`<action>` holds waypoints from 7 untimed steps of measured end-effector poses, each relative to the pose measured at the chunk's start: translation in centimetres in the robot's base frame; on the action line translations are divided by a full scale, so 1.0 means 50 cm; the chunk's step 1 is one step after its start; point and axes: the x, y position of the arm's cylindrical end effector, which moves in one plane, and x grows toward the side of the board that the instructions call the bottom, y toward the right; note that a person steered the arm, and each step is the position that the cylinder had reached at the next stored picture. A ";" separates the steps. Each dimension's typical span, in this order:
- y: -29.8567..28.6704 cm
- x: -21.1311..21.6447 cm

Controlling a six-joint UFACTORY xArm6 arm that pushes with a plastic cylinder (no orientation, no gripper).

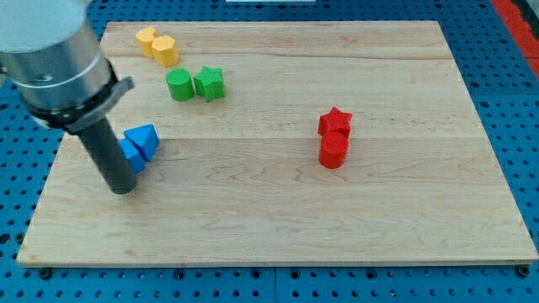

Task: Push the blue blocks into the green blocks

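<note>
Blue is what you should be watching: two blue blocks sit touching each other near the view's left edge of the wooden board (278, 210), a blue triangular block (145, 137) and, just to its left, a second blue block (130, 156) whose shape is partly hidden by the rod. My tip (124, 190) rests on the board just below and left of that pair, close against the hidden one, though you cannot tell from this angle whether it is actually in contact. There is no gripper on this arm to be released or clenched, so nothing is grasped; the rod can only shove.

Toward the view's top from the blue pair, and a little to the right, lie the targets: a green cylinder (178, 85) and a green star block (209, 82), side by side and touching. A clear strip of wood separates them from the blue blocks, so the task looks not yet done.

The tip's position makes sense to me: standing on the side of the blue pair away from the greens, it is set for a push up and slightly rightward. (Two loose blocks may fan apart under one narrow rod, so expect to correct.)

Two yellow blocks (157, 45) sit beyond the greens at the top left, while a red star (334, 121) and red cylinder (333, 151) stand well apart at the right.
</note>
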 end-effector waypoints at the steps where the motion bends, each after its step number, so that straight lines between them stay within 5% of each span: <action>1: -0.009 -0.004; 7: -0.025 -0.017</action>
